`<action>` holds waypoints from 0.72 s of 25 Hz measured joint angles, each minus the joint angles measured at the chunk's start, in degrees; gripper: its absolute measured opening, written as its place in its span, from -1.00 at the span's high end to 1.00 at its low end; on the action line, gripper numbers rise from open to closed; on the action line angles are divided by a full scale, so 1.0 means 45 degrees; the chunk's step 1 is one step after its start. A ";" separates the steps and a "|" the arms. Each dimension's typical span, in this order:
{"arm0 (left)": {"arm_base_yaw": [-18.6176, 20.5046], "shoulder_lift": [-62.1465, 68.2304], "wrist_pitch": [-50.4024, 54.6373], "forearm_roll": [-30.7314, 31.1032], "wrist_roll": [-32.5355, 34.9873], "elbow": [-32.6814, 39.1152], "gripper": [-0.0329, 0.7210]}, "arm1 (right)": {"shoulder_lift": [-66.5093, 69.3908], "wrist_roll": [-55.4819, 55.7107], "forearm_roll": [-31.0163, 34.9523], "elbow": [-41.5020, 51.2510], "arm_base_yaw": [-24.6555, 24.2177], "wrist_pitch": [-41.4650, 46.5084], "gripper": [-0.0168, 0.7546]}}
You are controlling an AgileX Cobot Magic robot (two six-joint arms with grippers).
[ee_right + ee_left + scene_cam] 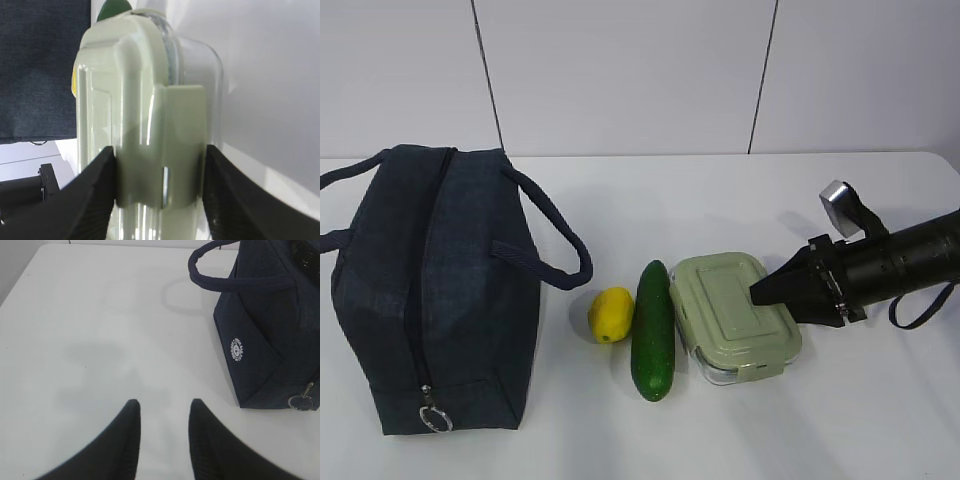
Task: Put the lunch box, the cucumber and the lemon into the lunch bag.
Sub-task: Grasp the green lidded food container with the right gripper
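Nearest, right of centre, the lunch box (736,318) lies on the white table (740,190); the right gripper (160,187) straddles its side clip, jaws apparently closed on the box, not yet lifted. Left of it lie the cucumber (653,330) and then the lemon (610,314). At far left stands the lunch bag (430,290), zipper open. The left gripper (164,412) hovers beside the bag, jaws apart and empty. Nothing is packed; all three loadings remain.

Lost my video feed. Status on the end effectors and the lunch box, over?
Right end effector straddling the lunch box at its lid clip, fingers against it. Left end effector open, empty, beside the lunch bag. Bag unzipped.
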 joint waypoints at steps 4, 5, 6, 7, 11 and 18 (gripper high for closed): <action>0.0000 0.0000 0.0000 0.0000 0.0000 0.0000 0.29 | 0.0000 0.0142 0.0000 0.0000 0.0000 0.0000 -0.02; 0.0000 0.0000 0.0000 0.0000 0.0000 0.0000 0.29 | 0.0000 0.0176 0.0000 0.0000 0.0000 0.0000 -0.02; 0.0000 0.0000 0.0000 0.0000 0.0000 0.0000 0.29 | 0.0000 0.0232 0.0000 0.0000 0.0000 0.0000 -0.02; 0.0000 0.0000 0.0000 0.0000 0.0000 0.0000 0.29 | 0.0000 0.0289 0.0000 0.0000 0.0000 0.0000 -0.02; 0.0000 0.0000 0.0000 0.0000 0.0000 0.0000 0.29 | 0.0000 0.0613 0.0000 0.0000 0.0000 0.0000 -0.02; 0.0000 0.0000 0.0000 0.0000 0.0000 0.0000 0.29 | 0.0000 0.1129 0.0000 0.0000 0.0000 0.0000 -0.02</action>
